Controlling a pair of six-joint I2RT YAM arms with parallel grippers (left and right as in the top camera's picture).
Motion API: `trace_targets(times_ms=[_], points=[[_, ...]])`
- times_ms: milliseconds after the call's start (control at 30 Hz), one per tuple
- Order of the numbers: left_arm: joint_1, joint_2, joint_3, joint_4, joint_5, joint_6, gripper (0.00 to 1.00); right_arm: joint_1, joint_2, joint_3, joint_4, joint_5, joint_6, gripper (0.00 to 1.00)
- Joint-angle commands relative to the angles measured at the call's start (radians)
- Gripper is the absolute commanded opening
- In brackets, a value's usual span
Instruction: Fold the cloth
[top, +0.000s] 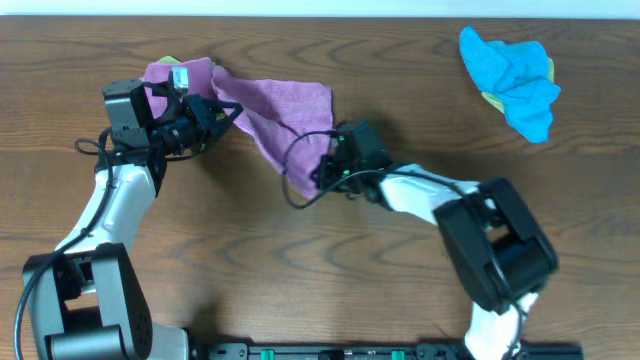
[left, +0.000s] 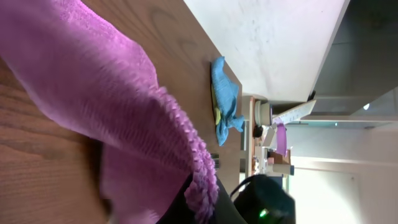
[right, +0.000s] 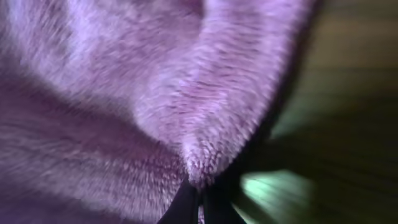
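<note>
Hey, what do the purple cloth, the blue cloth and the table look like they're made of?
The purple cloth looks like terry or microfibre: fuzzy, matte pile shows close up. The blue cloth seems similar towelling, matte and crumpled, though too distant to be sure. The table is wood or wood-look laminate: brown grain lines, slight sheen.

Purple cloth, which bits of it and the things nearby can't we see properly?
- Overhead: the right gripper hides the lower corner of the purple cloth.
- Right wrist: all blurred; cloth fills most of the picture.
- Left wrist: cloth covers part of the table.
- Overhead: something yellow under the blue cloth, mostly covered.
</note>
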Motion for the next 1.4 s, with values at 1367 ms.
trace_targets(times_ms=[1367], points=[[-0.039,-0.002,0.0,-1.035,-0.203,0.849,0.05,-0.219,-0.428,-0.024,-0.795,0.142,-0.329,0.01]])
